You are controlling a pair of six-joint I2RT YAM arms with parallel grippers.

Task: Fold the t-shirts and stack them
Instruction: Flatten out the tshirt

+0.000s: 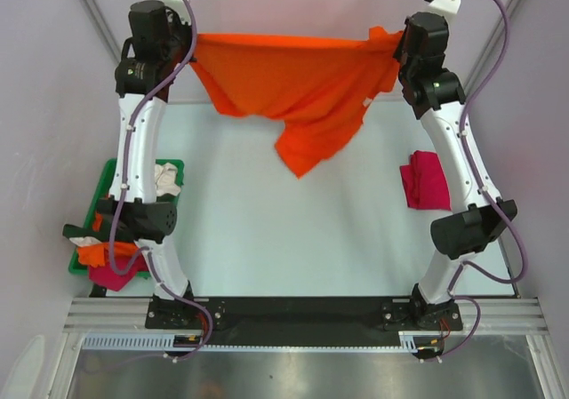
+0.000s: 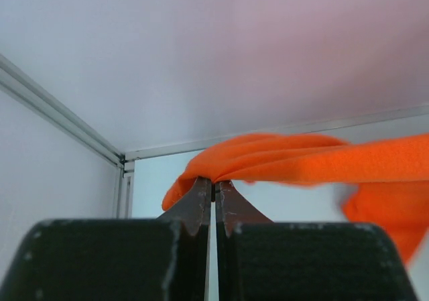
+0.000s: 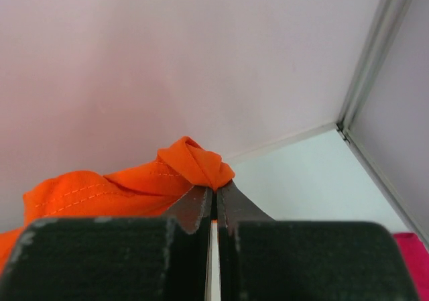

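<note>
Grasping the orange t-shirt [image 1: 293,88] with left pincer [image 2: 213,184] and right pincer [image 3: 214,190], both clenched on bunched top corners; strung along the far side, sagging above the surface [image 1: 267,230]; light, limp, quick to twist — probably best gripped at stitched corners, spread wide.

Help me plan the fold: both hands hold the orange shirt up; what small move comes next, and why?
Probably lower both hands together to lay it flat: the left hand and right hand each pinch a top edge of the orange shirt, which hangs crumpled over the table.
</note>
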